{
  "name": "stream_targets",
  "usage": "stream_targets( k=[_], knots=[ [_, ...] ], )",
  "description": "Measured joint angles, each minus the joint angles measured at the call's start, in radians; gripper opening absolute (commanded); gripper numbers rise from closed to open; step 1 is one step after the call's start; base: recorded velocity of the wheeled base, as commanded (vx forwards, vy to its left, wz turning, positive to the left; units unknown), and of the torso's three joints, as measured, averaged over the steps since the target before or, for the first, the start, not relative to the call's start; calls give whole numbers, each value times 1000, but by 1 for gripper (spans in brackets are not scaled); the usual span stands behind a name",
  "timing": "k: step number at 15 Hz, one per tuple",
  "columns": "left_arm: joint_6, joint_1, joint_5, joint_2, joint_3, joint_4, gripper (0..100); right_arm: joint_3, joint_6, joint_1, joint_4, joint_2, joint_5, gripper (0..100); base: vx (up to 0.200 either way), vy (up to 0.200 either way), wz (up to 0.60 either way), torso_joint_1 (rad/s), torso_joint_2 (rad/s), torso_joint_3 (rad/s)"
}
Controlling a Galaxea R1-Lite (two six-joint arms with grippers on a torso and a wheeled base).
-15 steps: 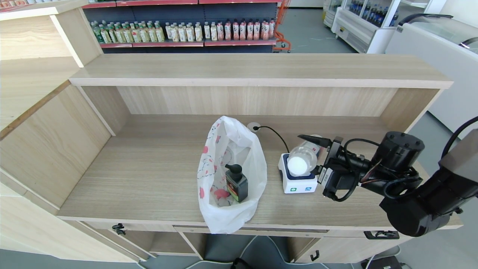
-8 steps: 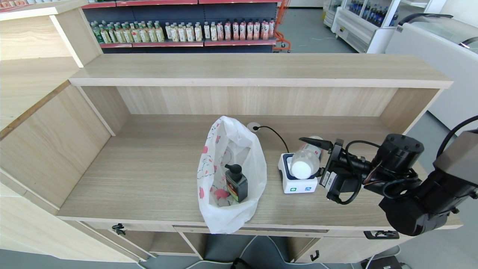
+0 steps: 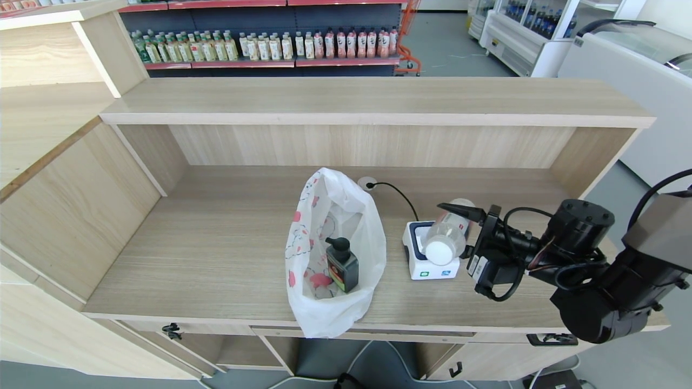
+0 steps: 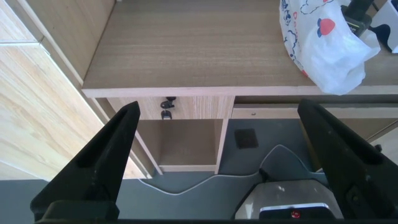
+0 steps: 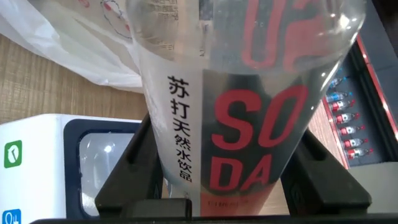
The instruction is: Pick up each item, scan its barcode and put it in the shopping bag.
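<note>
My right gripper [image 3: 453,229] is shut on a clear soda bottle [image 3: 446,237] with a white cap and a red label, held on its side just over the white barcode scanner [image 3: 427,263]. In the right wrist view the soda bottle [image 5: 249,93] sits between the dark fingers [image 5: 134,168], with the scanner [image 5: 68,168] right beside it. A white shopping bag [image 3: 335,302] with red prints stands open to the left of the scanner, and a dark pump bottle [image 3: 342,267] stands inside it. My left gripper [image 4: 230,162] hangs open out past the counter's front edge.
The scanner's black cable [image 3: 397,193] runs back to a round port [image 3: 367,183] in the counter. A raised wooden ledge [image 3: 373,100] walls the back and both sides. Bare counter [image 3: 216,243] lies left of the bag. A drawer lock [image 4: 166,110] sits under the front edge.
My right gripper has carried the soda bottle slightly right and lower, closer to the scanner's top. The bag and the pump bottle have stayed put.
</note>
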Motion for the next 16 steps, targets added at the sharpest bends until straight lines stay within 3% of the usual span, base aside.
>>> stream_targets(
  k=[6, 16],
  knots=[
    [0, 0, 0, 0, 0, 0, 100, -6, 49, 11, 7, 38, 83, 0, 0, 0, 0, 0, 0, 0],
    [0, 0, 0, 0, 0, 0, 100, -50, 51, -3, -2, 85, 120, 0, 0, 0, 0, 0, 0, 0]
  ],
)
